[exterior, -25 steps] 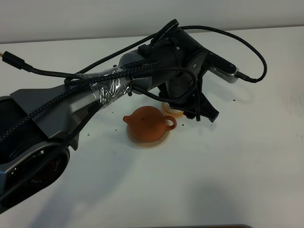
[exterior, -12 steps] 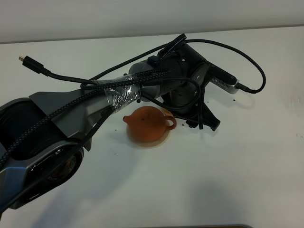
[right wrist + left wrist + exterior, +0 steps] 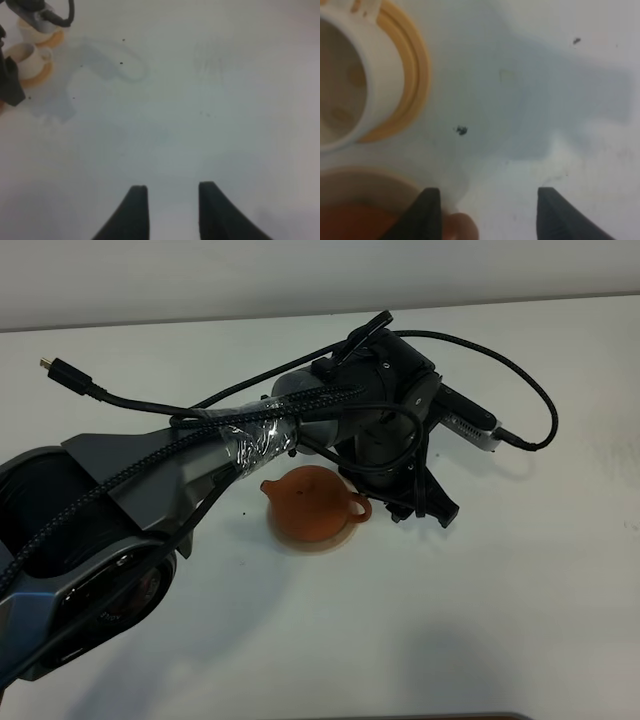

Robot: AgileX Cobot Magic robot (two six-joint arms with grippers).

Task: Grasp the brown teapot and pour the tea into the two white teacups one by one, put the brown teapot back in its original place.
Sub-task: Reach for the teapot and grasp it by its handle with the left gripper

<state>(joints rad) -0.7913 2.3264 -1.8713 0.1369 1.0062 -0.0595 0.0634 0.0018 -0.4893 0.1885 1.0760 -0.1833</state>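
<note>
Your left gripper (image 3: 422, 508) has come down beside the teapot (image 3: 308, 502), which sits on its saucer (image 3: 318, 544) mid-table, spout toward the left edge, handle (image 3: 359, 505) toward the right. Its jaws stand wide and empty with the handle just inside one finger (image 3: 427, 212), so this arm is the nearer; your right gripper (image 3: 170, 212) hangs parted, empty, well apart. Beyond the teapot, a cup (image 3: 377, 75) waits on its coaster (image 3: 417, 70).
</note>
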